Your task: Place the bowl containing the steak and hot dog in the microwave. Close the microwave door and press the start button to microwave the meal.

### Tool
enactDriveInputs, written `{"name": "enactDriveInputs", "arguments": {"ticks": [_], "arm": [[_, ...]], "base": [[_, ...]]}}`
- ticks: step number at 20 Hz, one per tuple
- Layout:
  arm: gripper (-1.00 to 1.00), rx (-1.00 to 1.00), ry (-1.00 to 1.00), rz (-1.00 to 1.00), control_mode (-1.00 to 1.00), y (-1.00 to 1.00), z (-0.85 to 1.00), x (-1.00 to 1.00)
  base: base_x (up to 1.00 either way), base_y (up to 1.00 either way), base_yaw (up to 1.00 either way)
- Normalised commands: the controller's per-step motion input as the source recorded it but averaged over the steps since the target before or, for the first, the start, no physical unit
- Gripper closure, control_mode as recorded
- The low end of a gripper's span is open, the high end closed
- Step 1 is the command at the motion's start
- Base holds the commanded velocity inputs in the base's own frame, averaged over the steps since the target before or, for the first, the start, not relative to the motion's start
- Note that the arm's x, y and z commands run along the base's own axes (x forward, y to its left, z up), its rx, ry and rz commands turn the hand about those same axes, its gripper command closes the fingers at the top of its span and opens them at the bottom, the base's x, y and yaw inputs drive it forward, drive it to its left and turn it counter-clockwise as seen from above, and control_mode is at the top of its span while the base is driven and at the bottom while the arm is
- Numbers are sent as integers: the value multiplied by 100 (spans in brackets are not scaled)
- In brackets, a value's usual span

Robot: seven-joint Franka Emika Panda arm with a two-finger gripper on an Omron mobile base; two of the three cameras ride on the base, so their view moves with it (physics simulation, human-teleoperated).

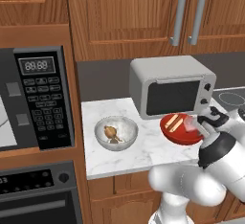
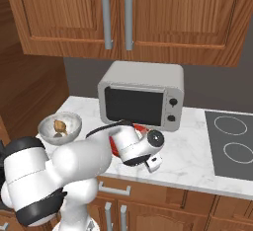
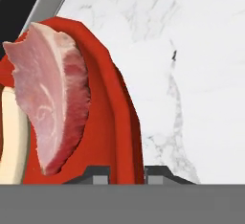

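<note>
The red bowl (image 1: 173, 131) sits on the marble counter in front of the silver appliance. In it lie the hot dog (image 1: 173, 122) and the pink steak (image 3: 50, 98), with the bun's pale edge (image 3: 10, 137) beside the steak. My gripper (image 3: 127, 174) straddles the bowl's right rim (image 3: 125, 137), and both fingertips press against it, shut on the bowl. In the right base view my hand covers most of the bowl (image 2: 142, 127). The black microwave (image 1: 43, 98) stands at the far left, with a strip of its white cavity showing. Its door is out of view.
A pale grey bowl (image 1: 116, 133) with a brown lump sits left of the red bowl. The silver appliance (image 1: 172, 86) stands right behind the red bowl. A cooktop (image 2: 232, 141) lies to the right, wooden cabinets (image 2: 118, 13) hang overhead, and an oven (image 1: 33, 199) sits under the microwave.
</note>
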Motion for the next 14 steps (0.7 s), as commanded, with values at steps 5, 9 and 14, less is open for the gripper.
{"name": "enactDriveInputs", "arguments": {"ticks": [5, 9, 14], "arm": [[100, 0, -5, 0, -100, 0, 68, -35], [100, 0, -18, 0, -100, 0, 78, -44], [100, 0, -22, 2, -100, 7, 81, -61]], "base": [[0, 0, 0], [0, 0, 0], [0, 0, 0]]}}
